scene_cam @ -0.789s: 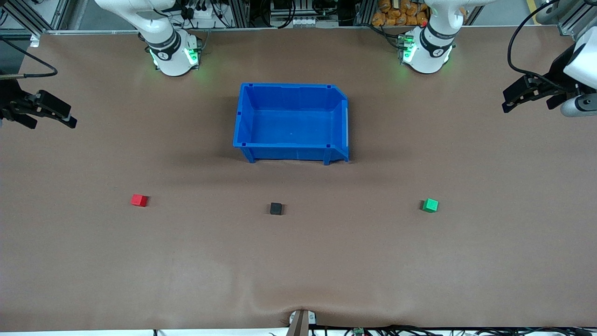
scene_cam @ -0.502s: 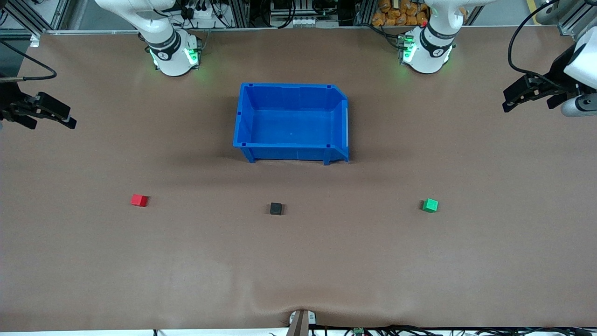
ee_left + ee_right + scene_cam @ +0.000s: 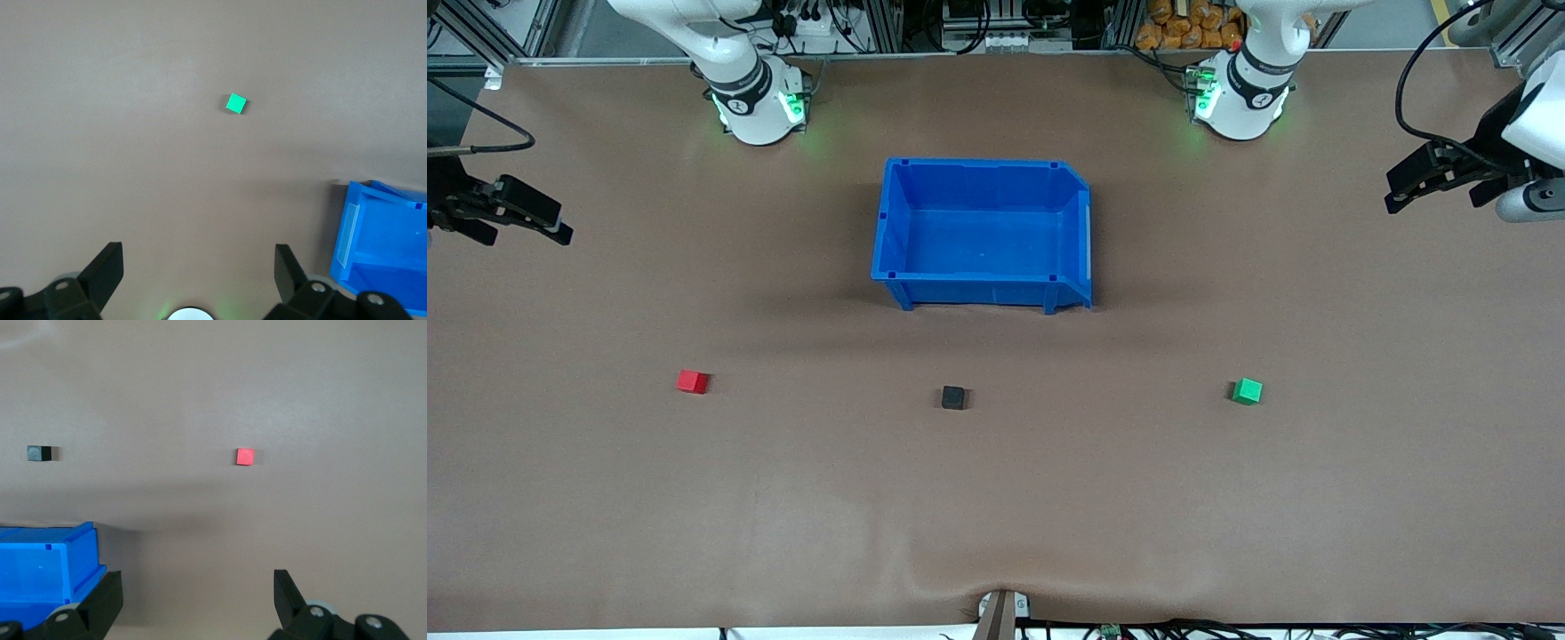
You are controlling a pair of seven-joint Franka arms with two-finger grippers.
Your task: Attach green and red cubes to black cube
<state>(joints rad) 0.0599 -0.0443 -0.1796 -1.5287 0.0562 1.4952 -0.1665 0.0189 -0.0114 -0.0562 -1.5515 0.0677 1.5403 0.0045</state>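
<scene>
Three small cubes in a row on the brown bench (image 3: 996,498), all nearer the front camera than the blue bin (image 3: 983,289): red cube (image 3: 692,381) toward the right arm's end, black cube (image 3: 953,397) between, green cube (image 3: 1248,391) toward the left arm's end, each well apart. Left tool (image 3: 199,267) wide open, holding nothing, high over its end of the bench. Right tool (image 3: 198,590) likewise wide and unloaded over its own end. Judged nearest pairing: right arm to red, left arm to green.
</scene>
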